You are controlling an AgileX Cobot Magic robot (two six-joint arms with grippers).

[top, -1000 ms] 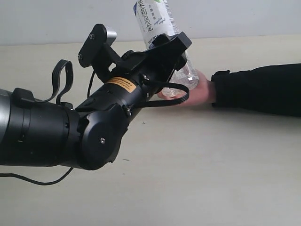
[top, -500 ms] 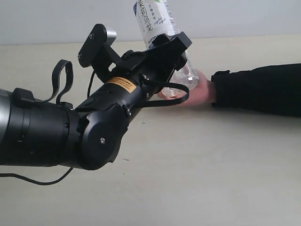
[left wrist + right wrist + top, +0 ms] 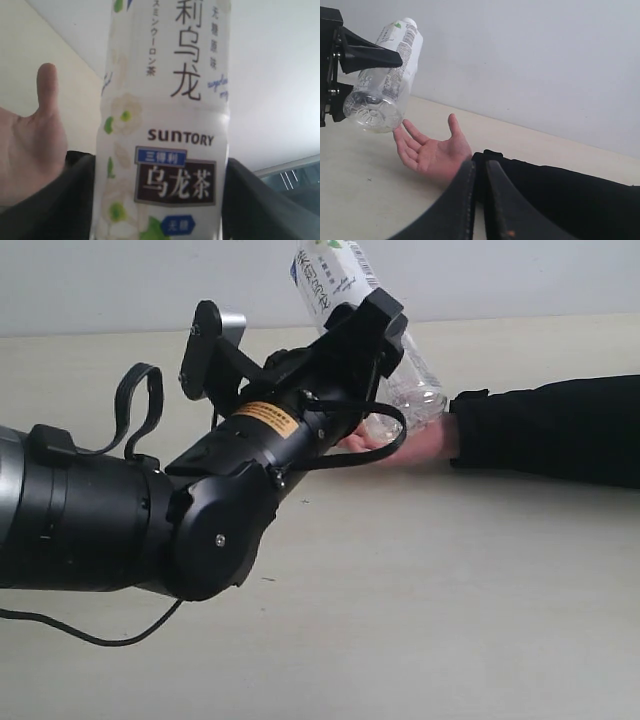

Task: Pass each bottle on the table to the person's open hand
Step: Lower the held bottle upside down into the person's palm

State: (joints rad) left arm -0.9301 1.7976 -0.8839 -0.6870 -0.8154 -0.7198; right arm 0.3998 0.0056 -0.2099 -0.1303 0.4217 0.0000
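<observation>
The left gripper [image 3: 375, 325] grips a tilted bottle [image 3: 340, 275] around its middle. The bottle's clear base hangs just above the hand [image 3: 425, 440], which lies open, palm up, over the table [image 3: 450, 590]. The right gripper [image 3: 480, 165] is closed and empty.

The clear bottle [image 3: 408, 390] wears a white label [image 3: 165, 125] with pale flowers, green leaves and blue tags; cream tabletop [image 3: 450, 590], black sleeve [image 3: 560, 430].
</observation>
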